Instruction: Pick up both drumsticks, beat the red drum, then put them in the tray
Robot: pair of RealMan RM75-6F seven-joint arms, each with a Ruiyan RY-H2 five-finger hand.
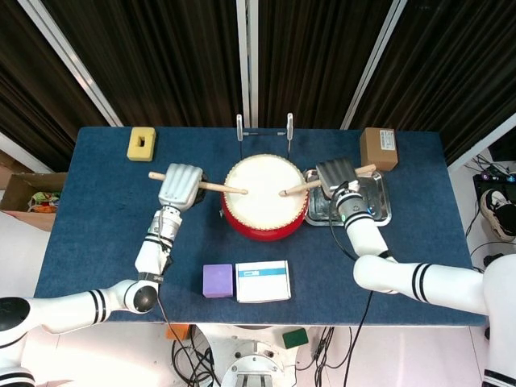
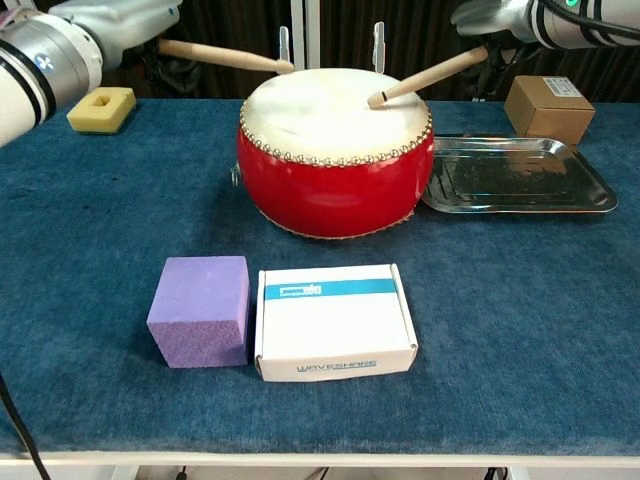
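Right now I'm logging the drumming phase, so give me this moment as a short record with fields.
left hand: grips left drumstick, tip raised above the skin's edge
right hand: grips right drumstick, tip on or just above the skin
red drum: upright, mid-table
tray: holds no drumstick, right of drum
phase: beating, drumsticks not yet put away

You're working in what looks like a robotics lab or test bay, not a home. Your table is covered in dark blue carpet-like cloth (image 1: 97, 234) and backed by black pleated curtains (image 1: 169, 56) hung between white frame bars (image 1: 71, 58). Loose black cables (image 1: 189, 359) trail over the pale floor below the table's front edge, and an open brown cardboard carton (image 1: 24, 197) sits on the floor at the side.
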